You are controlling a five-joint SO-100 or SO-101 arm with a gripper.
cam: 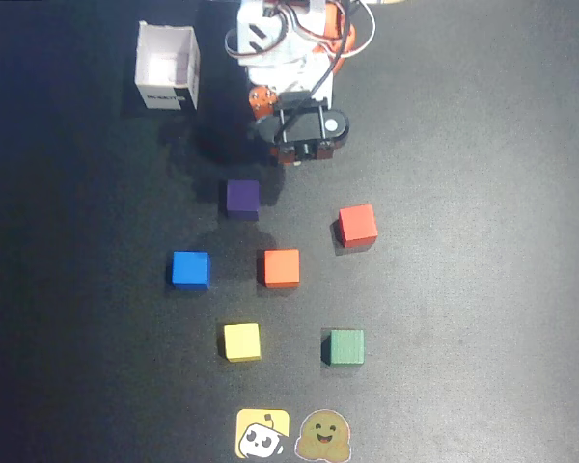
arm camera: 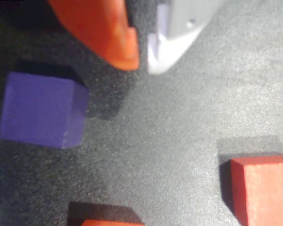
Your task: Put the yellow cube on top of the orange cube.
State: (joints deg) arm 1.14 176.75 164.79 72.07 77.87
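Note:
In the overhead view the pale yellow cube sits on the black mat, one row nearer the bottom edge than the bright orange cube and slightly left of it. The two cubes are apart. The arm is folded at the top of the mat, well away from both. In the wrist view my gripper hangs from the top edge, its orange and white fingertips almost together with nothing between them. The orange cube just shows at the wrist view's bottom edge. The yellow cube is outside that view.
Other cubes stand around: purple, darker red, blue, green. A white open box stands at the top left. Two flat stickers lie at the bottom edge.

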